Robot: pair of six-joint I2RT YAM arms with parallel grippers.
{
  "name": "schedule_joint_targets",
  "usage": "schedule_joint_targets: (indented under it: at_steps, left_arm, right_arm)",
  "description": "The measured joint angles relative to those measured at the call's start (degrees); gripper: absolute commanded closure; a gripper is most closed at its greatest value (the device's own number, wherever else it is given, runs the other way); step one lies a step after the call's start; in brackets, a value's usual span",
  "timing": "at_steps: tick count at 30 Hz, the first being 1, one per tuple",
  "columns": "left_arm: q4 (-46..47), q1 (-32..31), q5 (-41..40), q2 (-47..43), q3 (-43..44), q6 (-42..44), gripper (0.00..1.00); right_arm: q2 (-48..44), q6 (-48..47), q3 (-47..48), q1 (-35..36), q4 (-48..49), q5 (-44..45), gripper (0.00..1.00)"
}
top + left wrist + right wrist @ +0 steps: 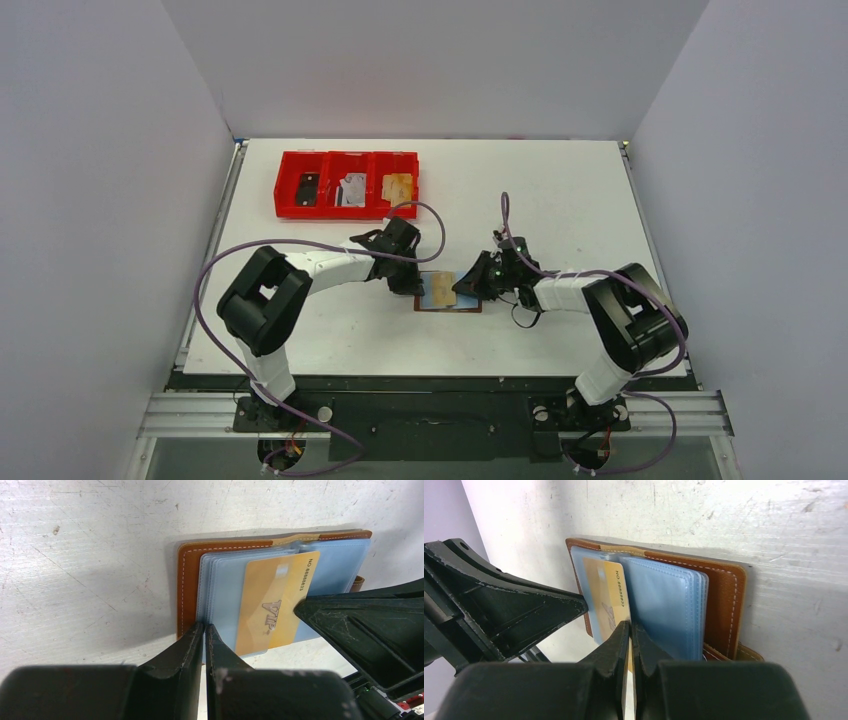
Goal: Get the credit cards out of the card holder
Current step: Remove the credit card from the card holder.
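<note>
Over the card holder [189, 580] — both jaws pressed together, right ones at the orange card [272, 605]

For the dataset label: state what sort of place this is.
Probably a robot lab test cell: a white table boxed in by plain walls, two arms bolted at its edge, a red tray.

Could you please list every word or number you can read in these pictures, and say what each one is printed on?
"VIP": embossed on the orange-gold plastic card in the brown leather card holder.
"NO" then digits along that card's edge; digits too blurred to trust.
Things in the red plastic tray: too small to read.
</note>
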Motion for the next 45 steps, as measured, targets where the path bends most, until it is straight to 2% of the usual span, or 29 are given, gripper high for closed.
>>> schedule_joint_targets:
  at_steps: [33,40,43,45]
  left_arm:
    - [-0.2,0.0,0.1,0.0,0.2,-0.2,0.96]
    - [-1.3,0.0,-0.5,0.0,0.7,0.0,0.82]
    - [-2.5,-0.1,-1.0,0.0,1.4,0.3,0.65]
    - [-3.6,-0.3,-1.4,-0.3,2.2,1.0,0.61]
  right_arm:
    - [-8.4,-3.8,-1.9,-4.8,-7.3,1.1,1.00]
    - [-9.7,-4.0,-1.9,-4.9,-8.9,1.1,1.00]
    - [-10.0,-4.0,-1.8,-4.9,-9.6,1.1,1.00]
    - [-10.3,-3.9,-1.6,-4.9,-10.1,1.1,1.00]
